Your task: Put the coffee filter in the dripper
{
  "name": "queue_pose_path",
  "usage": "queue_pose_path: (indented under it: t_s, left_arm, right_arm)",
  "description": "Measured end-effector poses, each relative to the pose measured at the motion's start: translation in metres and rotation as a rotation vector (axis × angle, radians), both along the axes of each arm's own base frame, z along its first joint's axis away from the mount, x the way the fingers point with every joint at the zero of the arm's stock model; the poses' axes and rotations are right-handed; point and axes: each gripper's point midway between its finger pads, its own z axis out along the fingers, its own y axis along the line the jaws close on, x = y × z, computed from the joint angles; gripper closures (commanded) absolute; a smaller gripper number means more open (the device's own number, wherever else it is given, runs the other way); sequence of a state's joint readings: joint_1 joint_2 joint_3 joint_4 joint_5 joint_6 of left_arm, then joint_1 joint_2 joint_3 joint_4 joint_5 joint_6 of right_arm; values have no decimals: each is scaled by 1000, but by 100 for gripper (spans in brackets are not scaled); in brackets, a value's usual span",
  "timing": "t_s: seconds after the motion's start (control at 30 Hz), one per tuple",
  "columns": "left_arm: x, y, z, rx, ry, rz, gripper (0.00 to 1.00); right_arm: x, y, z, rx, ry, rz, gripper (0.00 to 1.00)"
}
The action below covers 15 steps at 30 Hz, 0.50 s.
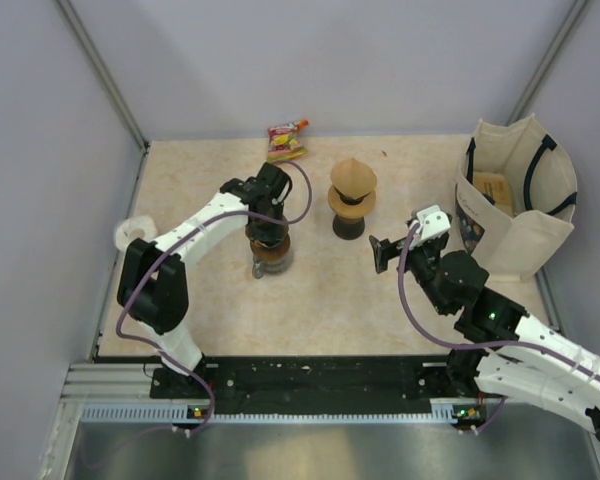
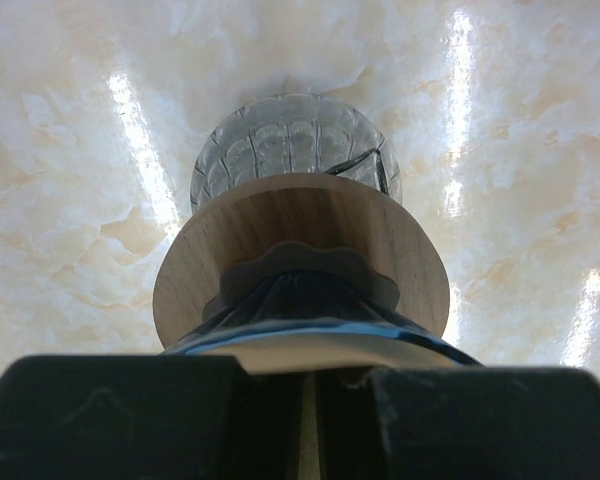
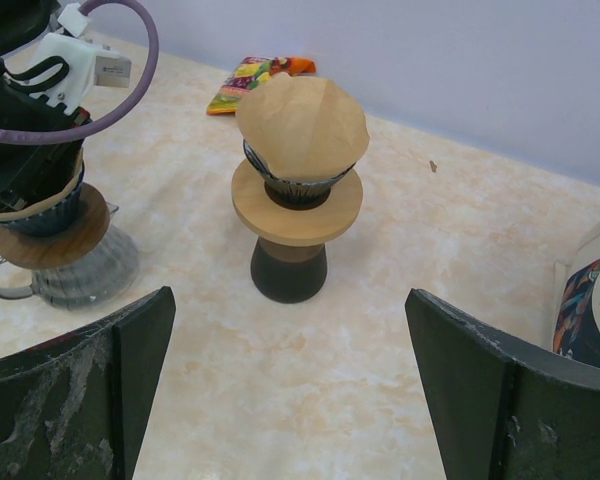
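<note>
A glass dripper with a wooden collar point(image 2: 300, 250) stands on a clear glass mug point(image 2: 295, 140), left of centre point(image 1: 271, 256). A pale coffee filter point(image 2: 320, 352) lies in its cone, and a thin strip of the paper runs up between my left gripper's point(image 2: 310, 420) nearly closed jaws. That left gripper point(image 1: 265, 235) points straight down into the dripper. The filter's rim shows under the gripper point(image 3: 40, 205) in the right wrist view. My right gripper point(image 1: 383, 255) point(image 3: 290, 390) hovers wide open and holds nothing, facing a second dripper.
The second dripper point(image 1: 352, 190) has a wooden collar point(image 3: 297, 205) on a dark base and a brown filter point(image 3: 300, 125) heaped on top. A snack packet point(image 1: 286, 141) lies at the back. A cloth tote bag point(image 1: 520, 200) stands at right. A white roll point(image 1: 133, 232) sits at the left edge.
</note>
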<state>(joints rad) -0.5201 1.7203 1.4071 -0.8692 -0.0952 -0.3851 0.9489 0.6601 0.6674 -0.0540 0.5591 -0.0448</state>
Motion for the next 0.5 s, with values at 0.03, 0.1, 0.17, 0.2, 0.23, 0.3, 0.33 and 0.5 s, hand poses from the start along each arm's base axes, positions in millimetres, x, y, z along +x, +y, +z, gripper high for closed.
queue_pose_path:
  t_s: [0.03,0.1,0.17,0.2,0.23,0.3,0.33,0.5]
  left_arm:
    - [0,0,-1,2,3,0,88]
    - [0,0,-2,3,5,0,87]
    - [0,0,-2,5,5,0,87]
    - [0,0,-2,5,4,0,87]
    - [0,0,-2,6,4,0,87]
    - [0,0,-2,6,4,0,87]
    - [0,0,-3,6,4,0,87]
    - [0,0,-3,7,5,-1,86]
  right_arm:
    - [0,0,0,0,0,-1,1]
    - [0,0,0,0,0,-1,1]
    - [0,0,0,0,0,-2,1]
    - [0,0,0,0,0,-2,1]
    - [0,0,0,-1,0,-2,1]
    - [0,-1,0,-1,0,-4,1]
    - [0,-1,0,-1,0,-5,1]
    - [0,-1,0,-1,0,-6,1]
